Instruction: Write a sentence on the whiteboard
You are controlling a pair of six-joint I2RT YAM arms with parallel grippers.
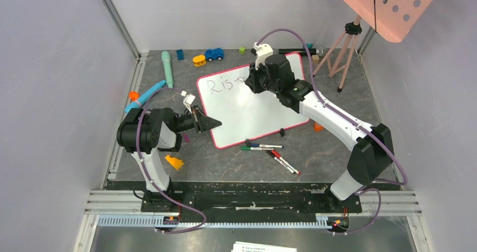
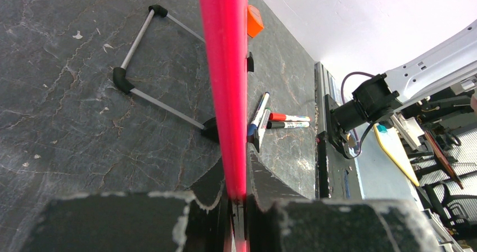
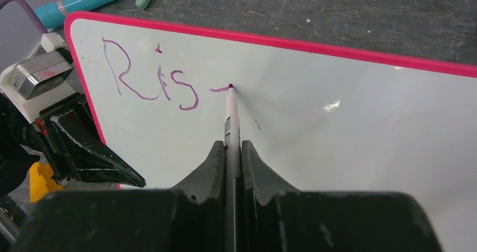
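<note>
While your left gripper (image 1: pixel 205 122) clamps the whiteboard (image 1: pixel 247 114) at the middle of the bench (image 1: pixel 225 167), your right gripper (image 3: pixel 229 146) holds the marker (image 3: pixel 230 117), tip just right of the sentence (image 3: pixel 149 80), which runs toward the right edge.

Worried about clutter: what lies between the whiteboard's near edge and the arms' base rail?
A few loose thin markers lie on the dark tabletop between the pink-rimmed white whiteboard and the black base rail; the top view shows it.

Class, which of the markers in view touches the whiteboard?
The marker held in the right gripper, its tip on the whiteboard after the letters "Ris"; the other markers lie loose on the table.
</note>
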